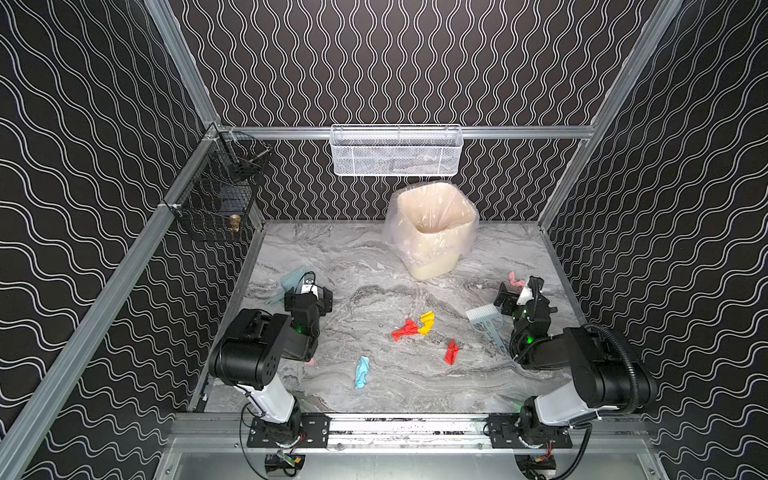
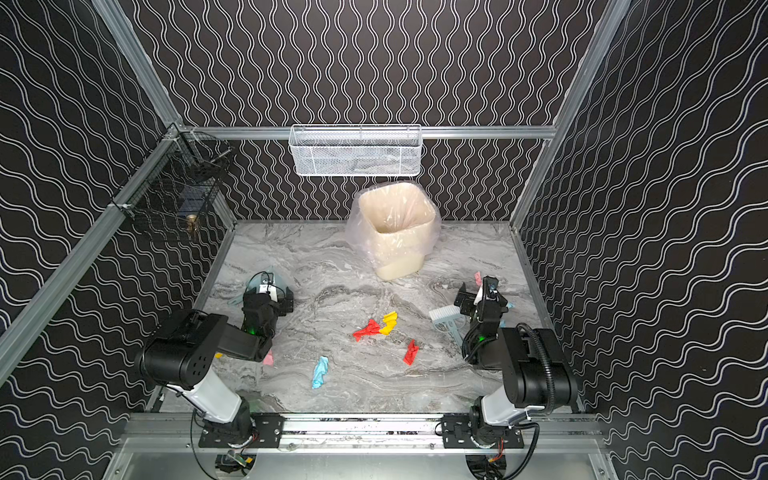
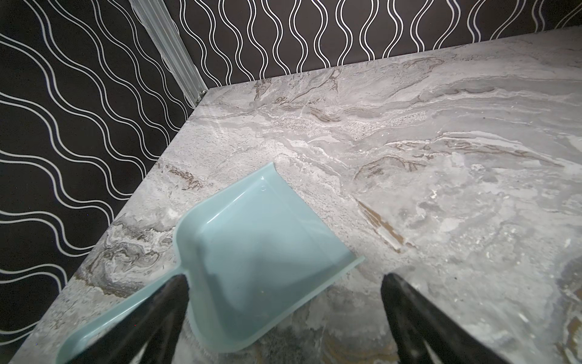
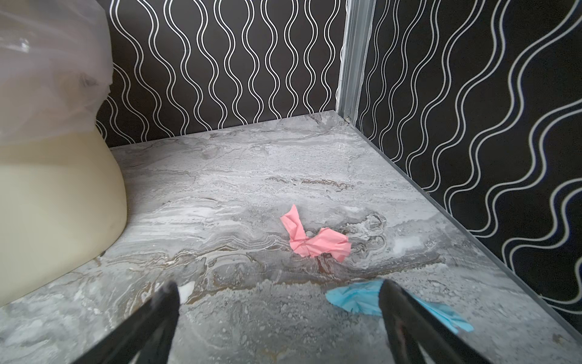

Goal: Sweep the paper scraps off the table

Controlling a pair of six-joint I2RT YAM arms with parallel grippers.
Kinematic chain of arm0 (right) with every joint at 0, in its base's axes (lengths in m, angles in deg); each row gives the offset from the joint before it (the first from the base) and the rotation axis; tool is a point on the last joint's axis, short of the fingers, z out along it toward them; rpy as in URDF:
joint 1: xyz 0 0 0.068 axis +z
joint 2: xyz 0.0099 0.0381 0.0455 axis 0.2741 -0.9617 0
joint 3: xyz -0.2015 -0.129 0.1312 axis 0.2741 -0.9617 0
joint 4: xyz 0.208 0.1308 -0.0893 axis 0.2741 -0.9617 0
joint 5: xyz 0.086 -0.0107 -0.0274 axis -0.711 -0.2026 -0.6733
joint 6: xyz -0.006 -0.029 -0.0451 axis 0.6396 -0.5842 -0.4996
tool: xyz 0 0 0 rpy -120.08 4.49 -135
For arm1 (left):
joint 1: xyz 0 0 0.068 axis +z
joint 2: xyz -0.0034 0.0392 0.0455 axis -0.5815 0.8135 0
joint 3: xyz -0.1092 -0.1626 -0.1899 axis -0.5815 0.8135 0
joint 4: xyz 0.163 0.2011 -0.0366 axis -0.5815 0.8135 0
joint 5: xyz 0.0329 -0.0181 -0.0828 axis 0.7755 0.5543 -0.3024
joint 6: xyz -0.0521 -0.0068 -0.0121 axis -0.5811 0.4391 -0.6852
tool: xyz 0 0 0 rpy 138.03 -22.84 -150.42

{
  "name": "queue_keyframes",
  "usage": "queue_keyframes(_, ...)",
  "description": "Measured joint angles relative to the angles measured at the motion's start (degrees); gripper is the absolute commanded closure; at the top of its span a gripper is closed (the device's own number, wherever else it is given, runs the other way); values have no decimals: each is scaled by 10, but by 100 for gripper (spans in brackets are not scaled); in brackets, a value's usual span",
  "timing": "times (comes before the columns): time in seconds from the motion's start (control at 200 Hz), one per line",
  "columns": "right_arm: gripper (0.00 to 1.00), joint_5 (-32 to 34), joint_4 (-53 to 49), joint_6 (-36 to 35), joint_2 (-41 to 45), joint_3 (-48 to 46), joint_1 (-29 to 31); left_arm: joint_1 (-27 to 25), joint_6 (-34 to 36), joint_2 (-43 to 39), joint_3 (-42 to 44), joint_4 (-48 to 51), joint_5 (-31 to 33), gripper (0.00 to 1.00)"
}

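Several paper scraps lie on the marble table (image 1: pixel 374 266): a red one (image 1: pixel 406 330) touching a yellow one (image 1: pixel 427 323), another red (image 1: pixel 451 352) and a light blue one (image 1: pixel 362 372) mid-table. A pink scrap (image 4: pixel 315 242) and a blue scrap (image 4: pixel 356 296) lie by the right wall. My left gripper (image 3: pixel 285 280) hangs open over the pale blue dustpan (image 3: pixel 258 239), one finger above its handle, holding nothing. My right gripper (image 4: pixel 278 285) is open above bare table, the pink scrap just ahead of it. The pale blue brush (image 1: pixel 486 322) lies beside the right arm.
A cream bin (image 1: pixel 432 228) lined with clear plastic stands at the back centre. A white mesh basket (image 1: pixel 397 149) hangs on the back rail and a black wire basket (image 1: pixel 216 203) on the left rail. Another pink scrap (image 2: pixel 269 358) lies beside the left arm.
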Motion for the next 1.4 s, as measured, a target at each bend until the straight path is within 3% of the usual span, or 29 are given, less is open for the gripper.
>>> queue_keyframes(0.511,0,2,-3,-3,8,1,2,-8,2,-12,11,-5,8,1)
queue_keyframes(0.756,0,4,-180,-4,112,115,10,-21,14,-13,23,-33,17,1)
queue_keyframes(0.951,0,-3,-302,-3,161,148,10,-20,15,-20,21,-30,15,1)
queue_keyframes(1.226,0,-36,-388,7,202,186,10,-22,19,-130,-73,151,8,1)
queue_keyframes(1.397,0,-72,-446,21,191,278,10,-27,1,-171,-138,288,-6,1)
